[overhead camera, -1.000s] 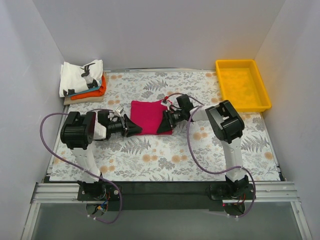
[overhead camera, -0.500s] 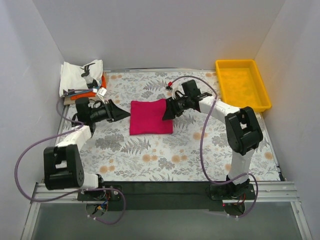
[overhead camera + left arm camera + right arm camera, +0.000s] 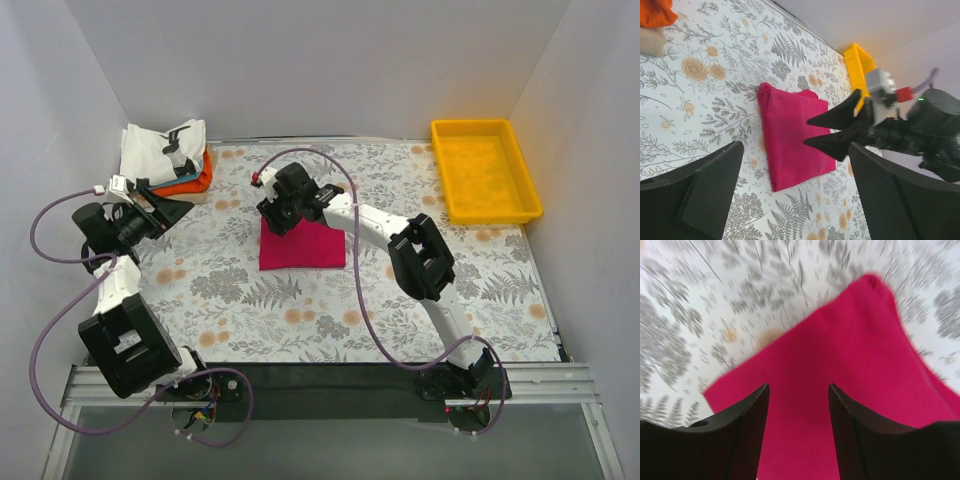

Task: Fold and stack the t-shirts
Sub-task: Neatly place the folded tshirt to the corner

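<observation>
Lab robot cell, white walls [image 3: 300, 60], floral tabletop [image 3: 300, 300], aluminium mounting rail [image 3: 550, 385]

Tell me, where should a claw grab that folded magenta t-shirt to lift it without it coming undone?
Probably its left edge, approached low from the left. The magenta t-shirt lies flat, and that edge looks like a thick fold joining the layers, so one finger could slide under it. It also faces the shirt pile.

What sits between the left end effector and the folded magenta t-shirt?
Only bare floral tablecloth, seen in the top external view, separates the left end effector from the magenta t-shirt.
</observation>
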Tool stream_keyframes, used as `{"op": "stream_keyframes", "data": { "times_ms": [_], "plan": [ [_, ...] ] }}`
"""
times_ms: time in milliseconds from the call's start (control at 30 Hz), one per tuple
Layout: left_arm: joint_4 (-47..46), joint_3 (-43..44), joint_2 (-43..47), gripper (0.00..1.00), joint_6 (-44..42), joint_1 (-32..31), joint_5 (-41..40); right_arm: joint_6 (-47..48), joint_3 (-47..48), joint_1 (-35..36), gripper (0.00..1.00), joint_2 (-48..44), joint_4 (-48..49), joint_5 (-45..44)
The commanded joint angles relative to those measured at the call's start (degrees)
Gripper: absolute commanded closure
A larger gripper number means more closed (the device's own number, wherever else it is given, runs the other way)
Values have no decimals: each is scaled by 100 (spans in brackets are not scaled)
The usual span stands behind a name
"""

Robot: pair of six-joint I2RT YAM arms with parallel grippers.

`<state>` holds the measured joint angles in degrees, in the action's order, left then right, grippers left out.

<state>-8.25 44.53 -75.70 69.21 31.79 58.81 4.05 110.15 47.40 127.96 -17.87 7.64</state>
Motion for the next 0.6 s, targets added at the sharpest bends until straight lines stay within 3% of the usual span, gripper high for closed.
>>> {"op": "stream_keyframes", "data": {
  "times_ms": [0,267,367,433,500,567],
  "plan": [
    [227,144,125,19,-407,-6,131,227,-19,-81,51,299,-428,-299],
    [438,-269,415,17,-1119,-50,123,1078,-1792,-99,46,-315,-261,449],
    [1060,-244,504,16,-1655,-329,-622,1378,-2259,-99,46,-719,-261,353],
    [1342,-217,504,15,-1779,-463,-975,1388,-2296,-99,46,-982,-270,247],
    [1265,-418,530,7,-1543,-533,-1029,1082,-1956,-90,47,-1054,-270,168],
    [1133,-524,486,7,-1141,-568,-1081,835,-1612,-47,47,-1019,-401,150]
  ]
}}
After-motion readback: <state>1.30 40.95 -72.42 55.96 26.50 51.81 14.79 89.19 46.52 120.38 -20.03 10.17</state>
